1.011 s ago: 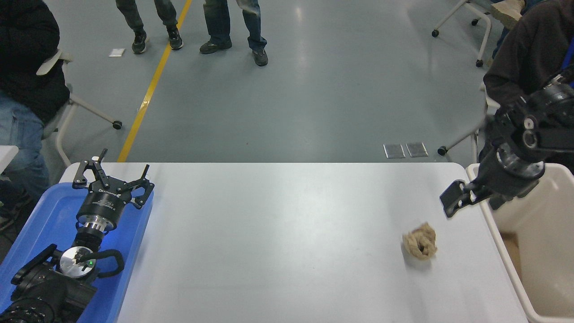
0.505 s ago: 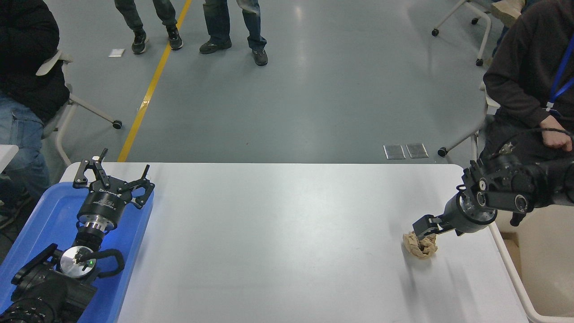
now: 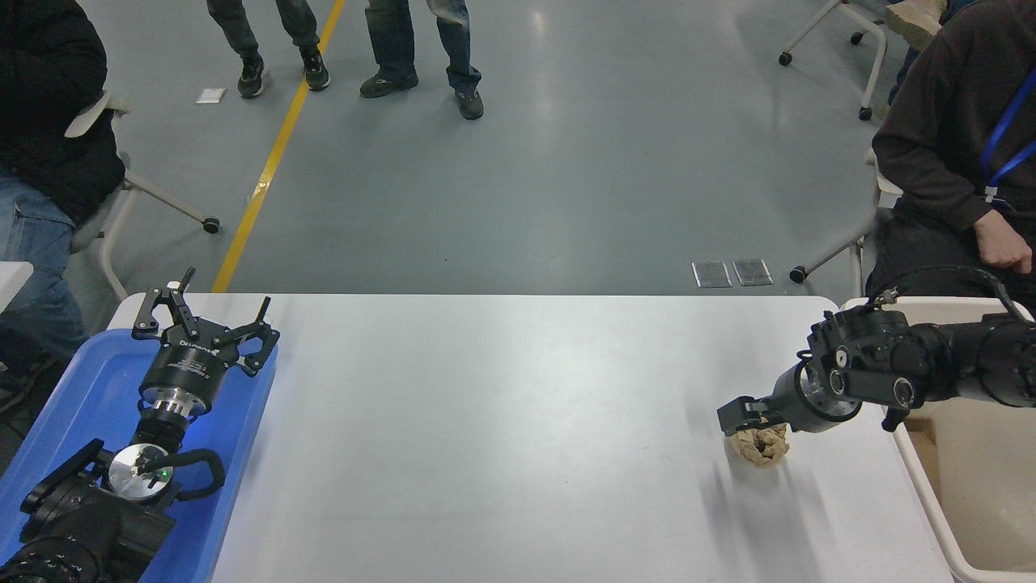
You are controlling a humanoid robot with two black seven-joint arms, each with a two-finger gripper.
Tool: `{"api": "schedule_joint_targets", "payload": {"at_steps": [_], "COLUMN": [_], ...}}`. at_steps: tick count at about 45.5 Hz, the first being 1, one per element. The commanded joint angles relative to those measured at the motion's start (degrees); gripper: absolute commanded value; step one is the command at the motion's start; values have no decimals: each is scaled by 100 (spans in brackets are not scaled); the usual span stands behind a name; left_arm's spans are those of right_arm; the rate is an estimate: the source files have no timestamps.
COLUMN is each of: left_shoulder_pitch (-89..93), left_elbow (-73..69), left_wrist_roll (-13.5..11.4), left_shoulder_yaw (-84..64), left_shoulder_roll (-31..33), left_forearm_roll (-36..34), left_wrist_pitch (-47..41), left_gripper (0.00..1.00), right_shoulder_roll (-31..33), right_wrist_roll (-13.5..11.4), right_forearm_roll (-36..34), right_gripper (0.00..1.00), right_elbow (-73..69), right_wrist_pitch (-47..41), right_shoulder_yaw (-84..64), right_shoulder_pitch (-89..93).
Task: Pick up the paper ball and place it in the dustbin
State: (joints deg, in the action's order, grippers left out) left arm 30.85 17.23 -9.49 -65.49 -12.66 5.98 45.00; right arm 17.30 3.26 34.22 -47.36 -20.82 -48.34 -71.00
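The paper ball lay on the white table near the dustbin — not yet lifted. The right gripper sat over it, grip uncertain; left gripper hung spread above the blue tray — binning remained.

One high camera on the robot's side looks forward and down over the white table.

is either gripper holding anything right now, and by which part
Cannot be told for the right gripper: it is at the top of the paper ball, which lies on the table, grip unclear. The left gripper is open, holding nothing.
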Motion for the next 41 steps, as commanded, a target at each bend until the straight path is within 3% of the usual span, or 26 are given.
{"api": "schedule_joint_targets", "payload": {"at_steps": [1, 3, 4, 6, 7, 12, 13, 16, 27, 41], "left_shoulder_pitch": [0, 0, 0, 0, 0, 0, 0, 0, 9, 0], "left_elbow": [-1, 8, -1, -1, -1, -1, -1, -1, -1, -1], "left_wrist_roll": [0, 0, 0, 0, 0, 0, 0, 0, 0, 9], "left_shoulder_yaw": [1, 1, 1, 1, 1, 1, 1, 1, 19, 19], "left_shoulder_roll": [0, 0, 0, 0, 0, 0, 0, 0, -9, -9], "left_forearm_roll": [9, 9, 0, 0, 0, 0, 0, 0, 0, 0], "left_wrist_pitch": [0, 0, 0, 0, 0, 0, 0, 0, 0, 0], "left_gripper": [99, 99, 99, 99, 99, 99, 99, 99, 99, 99], "right_shoulder_roll": [-104, -112, -130, -165, -183, -200, -200, -200, -121, 547], "right_wrist_roll": [-36, -36, -36, -27, -27, -27, -27, -27, 35, 131], "right_forearm_roll": [32, 59, 59, 85, 94, 94, 94, 94, 85, -538], "right_gripper": [99, 97, 91, 60, 50, 36, 30, 1, 0, 0], "right_elbow": [254, 315, 341, 394, 412, 465, 465, 465, 132, -2302], "right_wrist_pitch": [192, 262, 306, 359, 377, 421, 421, 421, 315, 87], "right_shoulder_yaw": [184, 210, 219, 228, 219, 228, 228, 228, -17, -2187], "right_shoulder_pitch": [332, 385, 429, 499, 526, 579, 587, 587, 17, -3488]}}
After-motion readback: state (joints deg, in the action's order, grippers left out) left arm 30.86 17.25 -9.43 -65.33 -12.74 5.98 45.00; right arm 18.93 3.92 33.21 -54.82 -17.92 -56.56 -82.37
